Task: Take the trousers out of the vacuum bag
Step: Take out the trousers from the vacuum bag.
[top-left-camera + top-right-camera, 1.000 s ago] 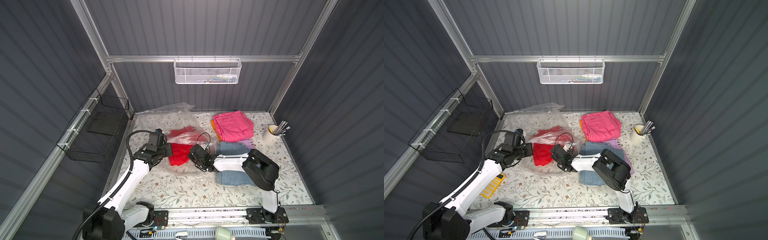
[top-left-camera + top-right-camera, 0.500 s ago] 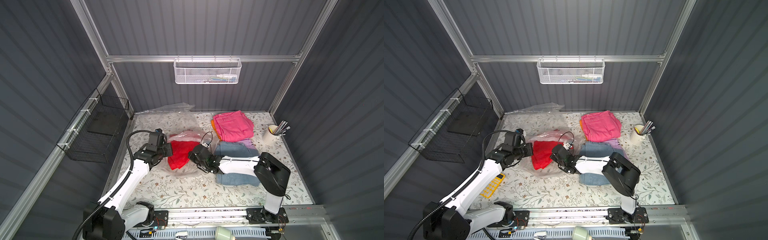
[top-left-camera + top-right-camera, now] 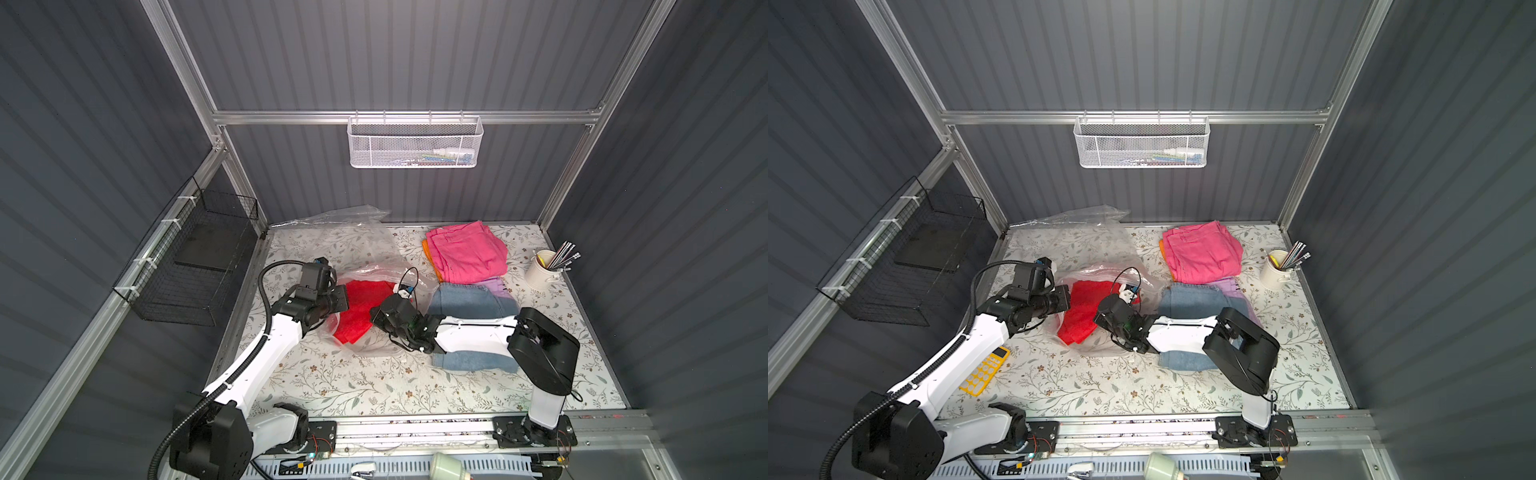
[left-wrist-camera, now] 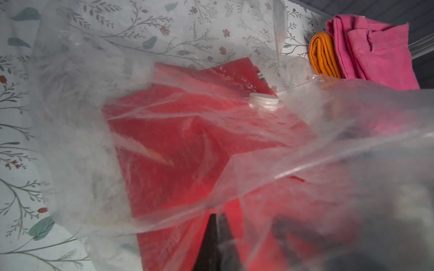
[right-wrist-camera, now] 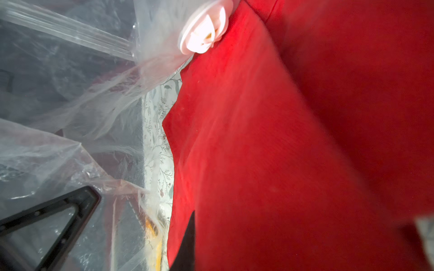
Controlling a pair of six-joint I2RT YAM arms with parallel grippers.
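Left gripper: my left gripper sits left of centre in both top views, jaws closed on the film of the vacuum bag. In the left wrist view my dark fingertips pinch that plastic at the bottom edge.
Bag: crumpled, it reaches from the back wall at upper centre-left down to mid-frame on the floral table.
Red trousers: the red trousers lie between my two grippers, just right of the left one and touching the right one, partly under the film.
Axis: the folded red cloth runs diagonally, upper end toward centre frame and narrower end pointing lower left.
Right gripper: my right gripper is at centre frame, jaws closed on the red cloth's right edge.
Right side: the hot pink trousers lie over the orange trousers at upper right. Below them the light blue trousers lie over the lilac trousers, with my right arm across the blue.
Wrist views only: the white valve stands on the film above the red cloth. The right wrist view shows the valve at the top, with bare red cloth filling the right of the frame.
One top view only: a yellow plastic grid lies at lower left beside my left arm.
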